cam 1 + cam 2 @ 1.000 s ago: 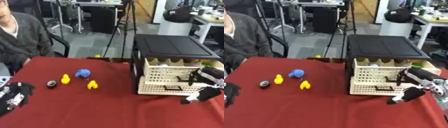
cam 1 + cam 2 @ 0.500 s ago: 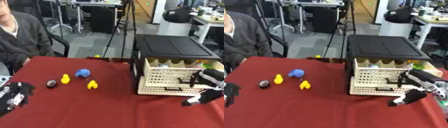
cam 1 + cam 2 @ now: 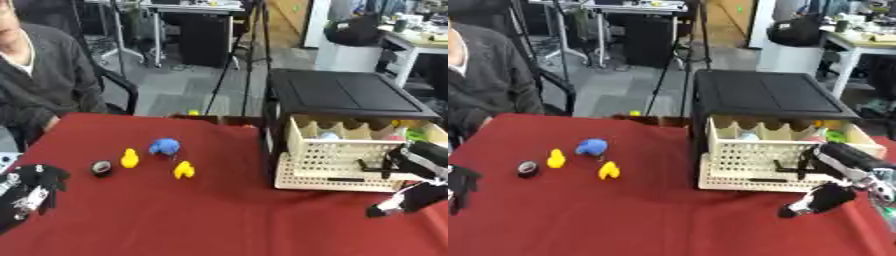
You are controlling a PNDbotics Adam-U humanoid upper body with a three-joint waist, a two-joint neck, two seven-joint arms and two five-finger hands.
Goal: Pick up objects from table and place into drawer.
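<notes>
Red-covered worktop point(image 3: 219, 220) seen from the head camera, read from left to right. At the lower left edge the left robot hand point(image 3: 31, 192) hangs idle above the cloth, black with pale markings, its fingers relaxed and slightly apart, holding nothing. Just right of it lies a small dark round object point(image 3: 102, 168) with a pale centre. Beside that stands a small yellow figure point(image 3: 129, 158); a blue rounded object point(image 3: 164, 146) sits close behind and to its right, and a second yellow figure point(image 3: 184, 170) lies just in front of the blue one. All four objects rest on the worktop, clustered together and well apart from the drawer unit. A further small yellow item point(image 3: 193, 113) shows at the far edge of the worktop.

On the right stands a black-topped cabinet point(image 3: 763, 92) with a cream perforated drawer point(image 3: 750, 162) pulled out toward the camera; its open top shows divided compartments holding pale, yellow and green contents too indistinct to identify. In front of the drawer's right end the right robot hand point(image 3: 815, 200) hangs well above the cloth, fingers pointing down and to the left; whether they are apart or together cannot be told. The black forearm behind it crosses the drawer's right corner. A seated person in a grey top occupies the far left, touching none of the objects.
</notes>
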